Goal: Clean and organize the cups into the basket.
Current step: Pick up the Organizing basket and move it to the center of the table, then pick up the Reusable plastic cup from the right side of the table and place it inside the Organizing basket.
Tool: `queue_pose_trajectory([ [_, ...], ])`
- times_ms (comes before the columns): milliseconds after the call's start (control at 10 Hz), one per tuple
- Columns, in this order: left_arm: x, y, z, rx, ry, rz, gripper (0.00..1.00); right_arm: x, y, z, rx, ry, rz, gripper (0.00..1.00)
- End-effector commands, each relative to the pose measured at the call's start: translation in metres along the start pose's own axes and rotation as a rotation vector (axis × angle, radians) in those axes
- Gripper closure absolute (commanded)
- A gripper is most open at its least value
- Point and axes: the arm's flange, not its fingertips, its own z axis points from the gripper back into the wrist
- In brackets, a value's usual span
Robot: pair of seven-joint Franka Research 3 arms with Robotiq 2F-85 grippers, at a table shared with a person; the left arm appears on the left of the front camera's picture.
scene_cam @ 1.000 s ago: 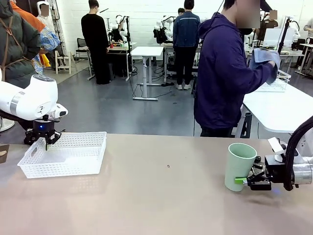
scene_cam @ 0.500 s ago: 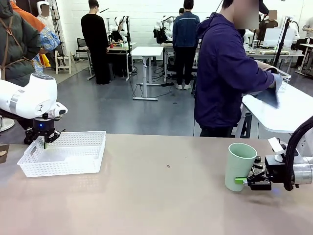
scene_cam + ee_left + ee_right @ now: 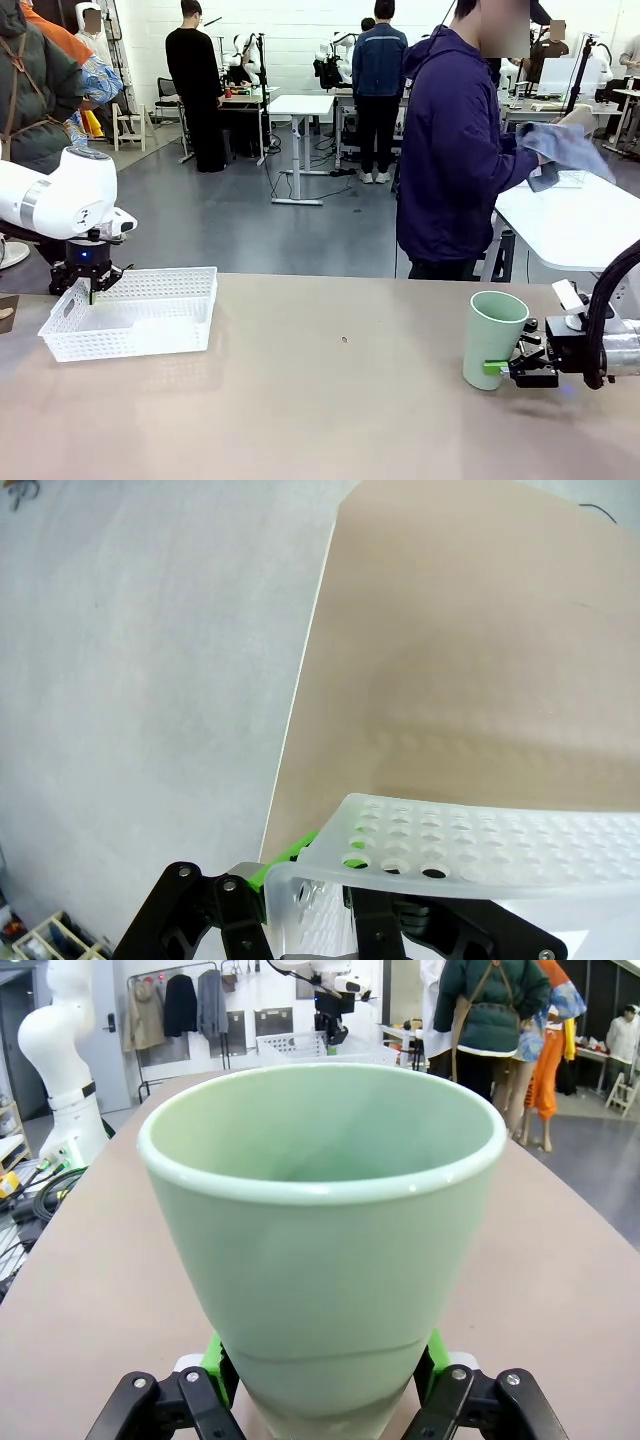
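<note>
Here, at the lower right of the front view, clamps the right hand point(image 3: 497, 367) on the pale mint cup point(image 3: 492, 335) near its base, upright on the table point(image 3: 320, 410). At the left, pinches the white basket point(image 3: 150, 318) by its far-left rim with the left hand point(image 3: 91, 291).

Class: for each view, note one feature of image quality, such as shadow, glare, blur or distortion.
Front view: a soft shadow lies on the table by the mint cup; the person's cloth is motion-blurred. Left wrist view: the basket wall, close to the lens, looks bright and soft. Right wrist view: the wide lens swells the cup's rim, which carries thin glare.
</note>
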Motion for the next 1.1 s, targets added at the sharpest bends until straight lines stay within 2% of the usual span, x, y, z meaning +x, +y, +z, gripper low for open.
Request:
queue_pose_trajectory([
  [0, -0.004, -0.019, 0.019, 0.029, 0.034, 0.137, 1.0, 0.03, 0.014, 0.023, -0.038, -0.016, -0.001, 0.87],
  [300, -0.015, -0.063, 0.049, 0.067, 0.038, 0.145, 1.0, 0.096, 0.025, 0.074, -0.106, -0.04, 0.017, 0.87],
  [600, -0.029, -0.125, 0.066, 0.108, 0.026, 0.013, 1.0, 0.148, 0.028, 0.11, -0.178, -0.044, 0.045, 0.87],
  [700, -0.034, -0.144, 0.072, 0.11, 0.018, -0.02, 1.0, 0.125, 0.021, 0.094, -0.141, -0.041, 0.056, 0.87],
  [1000, -0.058, -0.199, 0.092, 0.086, 0.01, -0.132, 1.0, 0.125, 0.021, 0.094, -0.141, -0.041, 0.056, 0.87],
])
